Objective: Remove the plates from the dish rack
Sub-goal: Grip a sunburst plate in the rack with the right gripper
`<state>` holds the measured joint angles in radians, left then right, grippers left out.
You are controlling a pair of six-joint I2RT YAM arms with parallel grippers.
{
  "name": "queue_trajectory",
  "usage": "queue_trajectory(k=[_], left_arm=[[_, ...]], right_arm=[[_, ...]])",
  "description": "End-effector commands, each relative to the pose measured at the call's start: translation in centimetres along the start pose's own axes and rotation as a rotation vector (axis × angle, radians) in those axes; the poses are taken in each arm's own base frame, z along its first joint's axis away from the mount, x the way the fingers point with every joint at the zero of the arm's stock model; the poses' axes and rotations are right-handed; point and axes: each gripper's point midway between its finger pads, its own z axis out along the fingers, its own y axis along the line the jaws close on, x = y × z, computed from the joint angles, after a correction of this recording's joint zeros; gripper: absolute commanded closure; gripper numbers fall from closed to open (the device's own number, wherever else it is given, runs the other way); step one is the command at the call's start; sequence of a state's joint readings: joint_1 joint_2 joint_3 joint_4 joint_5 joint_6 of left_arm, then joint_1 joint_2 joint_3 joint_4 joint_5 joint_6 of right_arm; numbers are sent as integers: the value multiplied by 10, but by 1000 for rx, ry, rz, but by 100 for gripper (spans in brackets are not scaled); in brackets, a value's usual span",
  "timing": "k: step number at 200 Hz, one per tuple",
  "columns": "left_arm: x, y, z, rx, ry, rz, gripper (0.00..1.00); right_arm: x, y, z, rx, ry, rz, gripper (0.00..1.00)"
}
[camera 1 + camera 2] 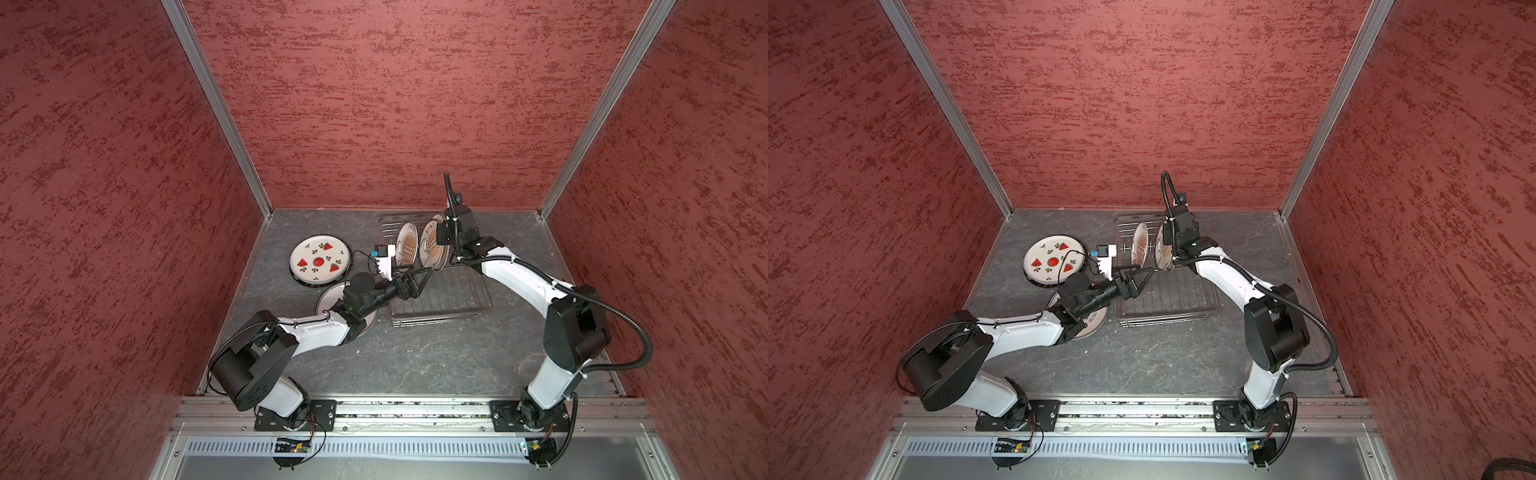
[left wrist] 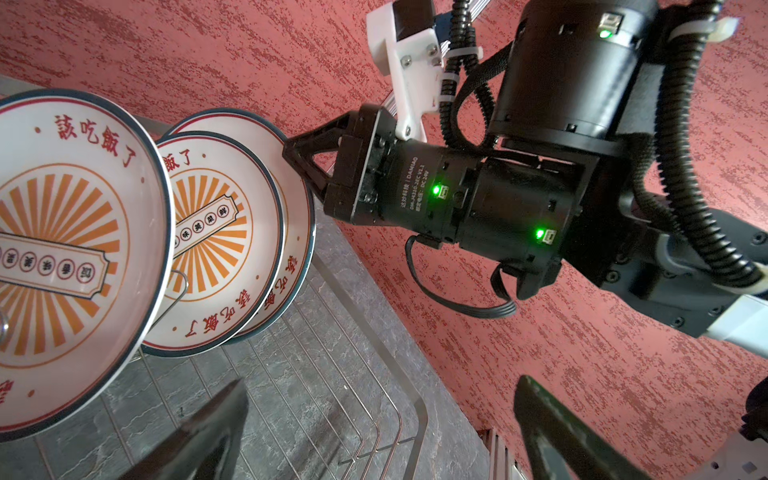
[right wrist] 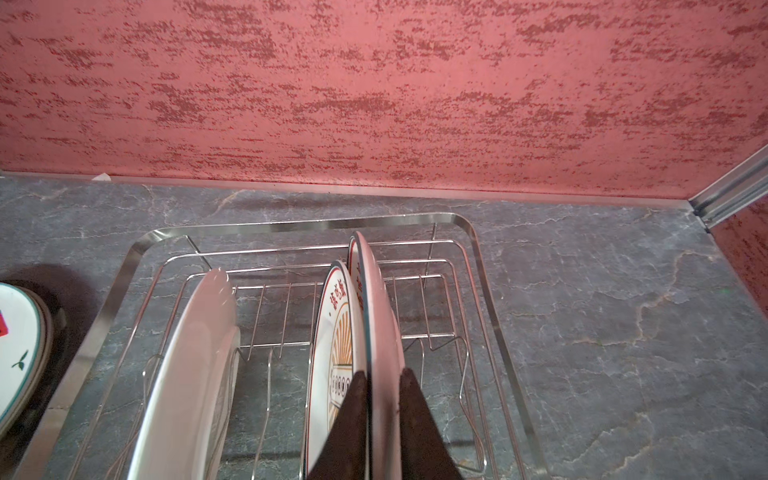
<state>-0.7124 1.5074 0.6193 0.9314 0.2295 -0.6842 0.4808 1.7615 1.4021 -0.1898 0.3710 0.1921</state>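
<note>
Right wrist view shows the right claw still part open astride the top rim of the end plate, one finger on either side. That plate stands upright in the rack toward the back of the table, close beside two more sunburst plates. The step in hand looks to be the grasp, so the next move calls for a straight lift clear of its neighbour, then a swing left toward the watermelon plate lying flat; the left claw hangs wide open and empty over the rack's bare near end.
</note>
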Motion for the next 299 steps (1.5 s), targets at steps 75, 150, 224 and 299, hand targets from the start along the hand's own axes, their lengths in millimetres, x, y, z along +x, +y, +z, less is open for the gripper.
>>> queue_trajectory(k=[75,150,224,299], left_arm=[[-6,-1,2,17,-32,-4,0],[-8,6,-7,0,-51,-9,1],[-8,11,-13,-9,-54,-21,1],[-12,13,-24,-28,-76,-16,1]], right_arm=[[-2,1,6,116,-17,-67,90],[-2,5,3,134,-25,-82,88],[-2,3,-3,193,-17,-111,79],[-16,6,-9,284,-68,-159,91]])
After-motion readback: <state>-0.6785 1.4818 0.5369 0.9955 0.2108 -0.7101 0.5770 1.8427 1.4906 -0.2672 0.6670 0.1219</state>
